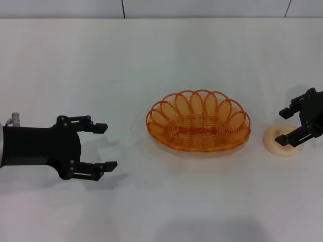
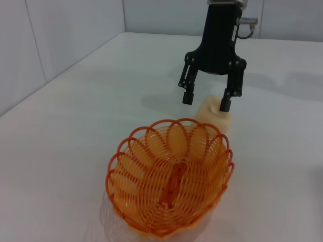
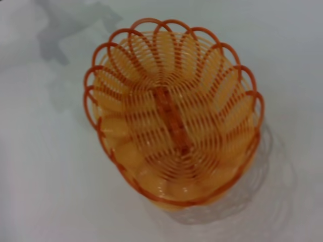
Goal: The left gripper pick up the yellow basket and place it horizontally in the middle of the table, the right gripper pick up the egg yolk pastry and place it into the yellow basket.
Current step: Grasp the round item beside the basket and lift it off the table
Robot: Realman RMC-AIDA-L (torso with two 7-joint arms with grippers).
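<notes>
The yellow basket (image 1: 162, 114) lies lengthwise across the middle of the table (image 1: 151, 55), upright and empty; it also shows in the left wrist view (image 2: 122, 149) and the right wrist view (image 3: 99, 99). My left gripper (image 1: 108, 146) is open and empty, low over the table, well to the left of the basket. The egg yolk pastry (image 1: 275, 140) sits on the table just right of the basket. My right gripper (image 1: 282, 128) is open and right at the pastry, one finger across its top. The left wrist view shows this gripper (image 2: 206, 102) with the pastry (image 2: 209, 112) below its fingers.
A pale wall runs along the far edge of the table (image 1: 202, 9). Bare white table surface lies in front of the basket and between it and my left gripper.
</notes>
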